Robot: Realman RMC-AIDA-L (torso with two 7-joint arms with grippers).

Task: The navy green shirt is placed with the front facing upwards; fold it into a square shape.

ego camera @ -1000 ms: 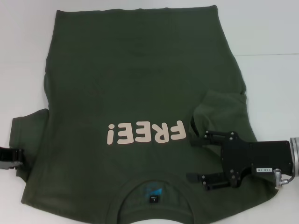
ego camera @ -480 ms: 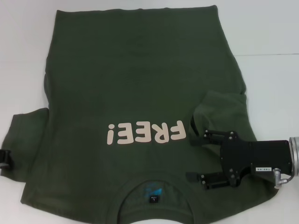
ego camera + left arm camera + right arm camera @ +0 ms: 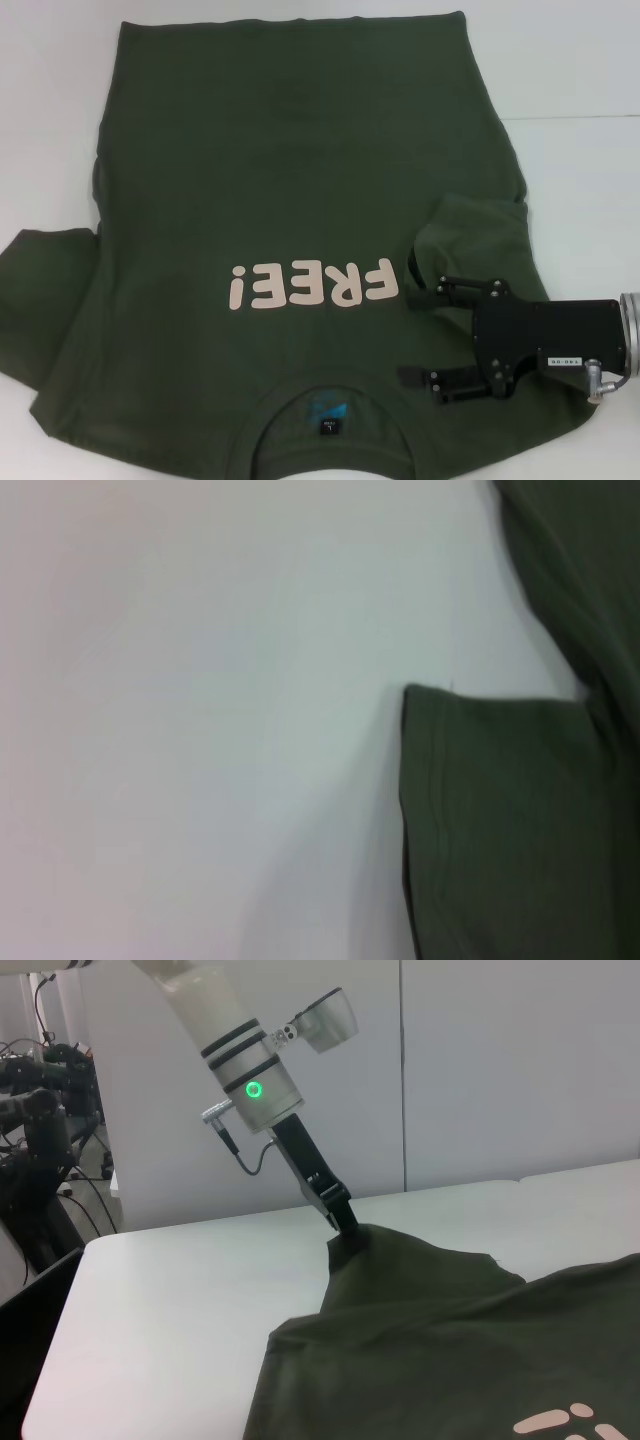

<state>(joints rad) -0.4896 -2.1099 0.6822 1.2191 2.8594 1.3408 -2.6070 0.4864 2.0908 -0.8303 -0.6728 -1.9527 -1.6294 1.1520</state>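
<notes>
While the left gripper pinches the left sleeve edge, the navy green shirt lies flat on the white table, dark olive, with pink "FREE!" lettering beside the right gripper, which hovers released above the folded right sleeve; collar nearest, hem far.

Bare white table lies open around the navy green shirt; nothing else blocks passage.
</notes>
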